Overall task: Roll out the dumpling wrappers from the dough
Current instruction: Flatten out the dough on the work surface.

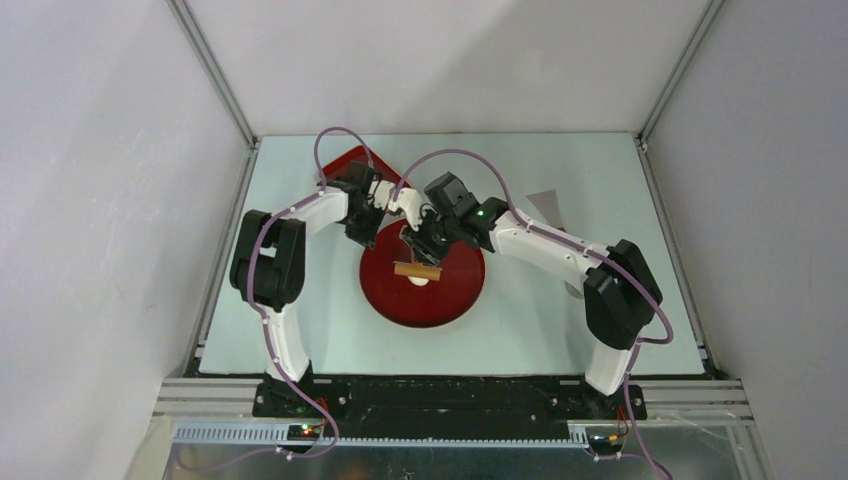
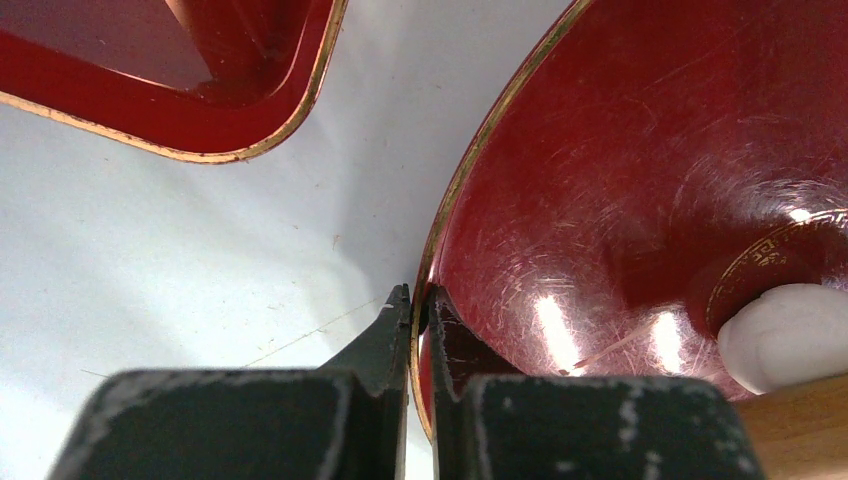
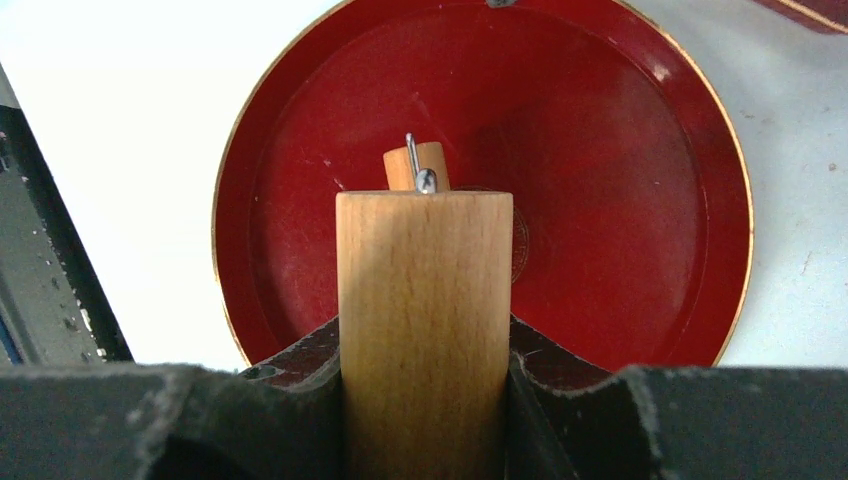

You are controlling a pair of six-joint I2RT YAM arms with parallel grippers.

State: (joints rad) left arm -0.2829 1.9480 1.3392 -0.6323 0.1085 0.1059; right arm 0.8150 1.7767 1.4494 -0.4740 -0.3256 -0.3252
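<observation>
The left gripper [image 2: 412,300] is clenched on the gold-edged rim of the round red lacquered plate [image 2: 620,150], at the lower middle of the left wrist view, and the right gripper [image 3: 425,335] is clamped around the light wooden rolling pin [image 3: 425,300]. The small white lump of dough [image 2: 790,335] lies at the plate's centre, touched by the pin — thick, not a flat disc. Even downward pressure should be applied in short strokes, the plate being held firm — or turned slightly between passes — so that a round edge is kept.
</observation>
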